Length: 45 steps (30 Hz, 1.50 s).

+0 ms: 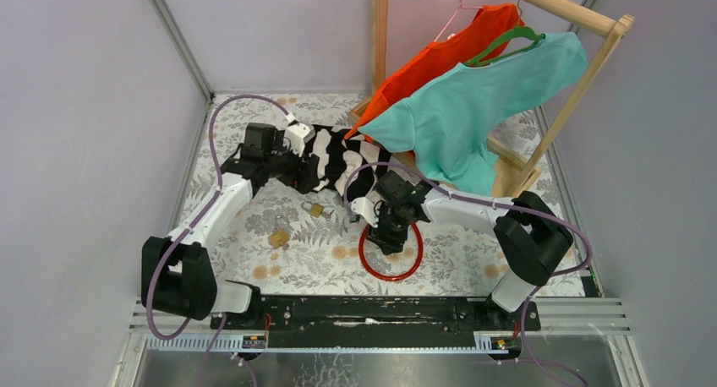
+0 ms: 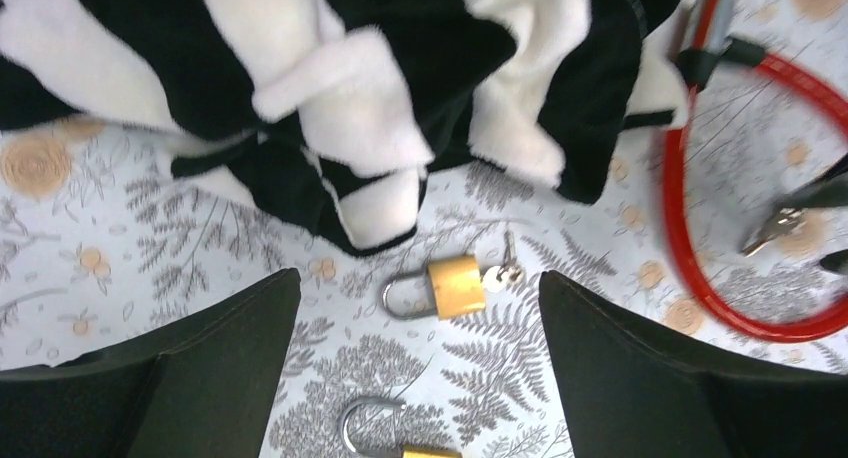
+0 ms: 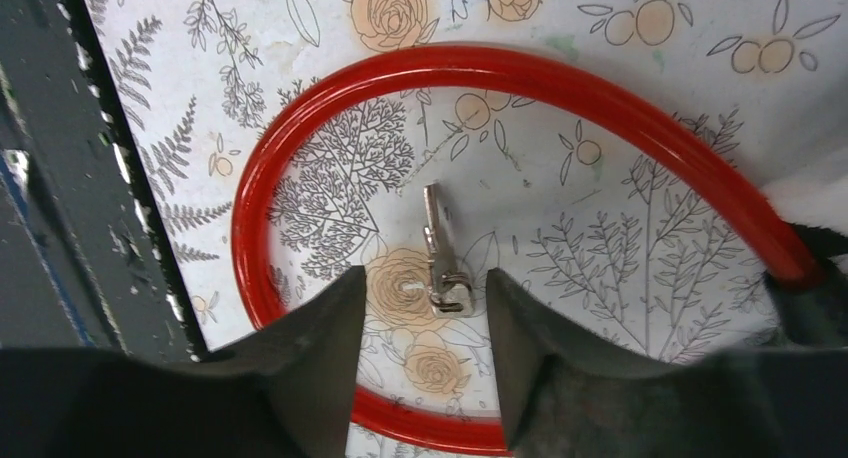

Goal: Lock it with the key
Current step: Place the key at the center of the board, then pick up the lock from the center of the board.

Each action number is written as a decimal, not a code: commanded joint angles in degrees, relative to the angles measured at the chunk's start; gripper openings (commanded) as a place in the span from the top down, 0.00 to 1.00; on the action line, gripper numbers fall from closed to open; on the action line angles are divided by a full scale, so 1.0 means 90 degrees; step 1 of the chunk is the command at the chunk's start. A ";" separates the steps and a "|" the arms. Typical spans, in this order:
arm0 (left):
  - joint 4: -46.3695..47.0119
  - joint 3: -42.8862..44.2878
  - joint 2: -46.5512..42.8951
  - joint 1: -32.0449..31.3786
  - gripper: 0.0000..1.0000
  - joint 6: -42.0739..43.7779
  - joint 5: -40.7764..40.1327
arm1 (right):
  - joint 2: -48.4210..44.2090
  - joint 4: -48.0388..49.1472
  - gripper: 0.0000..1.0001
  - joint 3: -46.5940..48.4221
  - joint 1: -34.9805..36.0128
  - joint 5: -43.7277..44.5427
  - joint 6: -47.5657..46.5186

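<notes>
Near padlock (image 2: pixel 455 286) — striped cloth (image 2: pixel 380 98); red cable (image 3: pixel 560 78) rings key (image 3: pixel 440 248).

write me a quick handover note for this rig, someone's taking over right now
Left end effector: open, empty, above a padlock with a key in it. A second padlock lies nearer the base.
Right end effector: open, with a loose key ungripped between its jaws, inside the red cable loop.
Done: cannot tell whether any lock is shut.
Still to do: probably grasp the loose key, insert it in its lock and turn.
</notes>
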 commanded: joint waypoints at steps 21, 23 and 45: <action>-0.0328 -0.0506 0.1405 -0.0972 0.25 0.0711 -0.1416 | -0.1606 0.0407 0.28 -0.0308 -0.0015 0.0793 -0.0270; -0.0323 -0.0451 0.1536 -0.1019 0.27 0.0720 -0.1478 | -0.1644 0.0435 0.28 -0.0336 -0.0029 0.0810 -0.0285; -0.0134 -0.0518 0.1713 -0.1404 0.63 0.0755 -0.1641 | -0.1513 0.0471 0.28 -0.0421 -0.0031 0.0816 -0.0377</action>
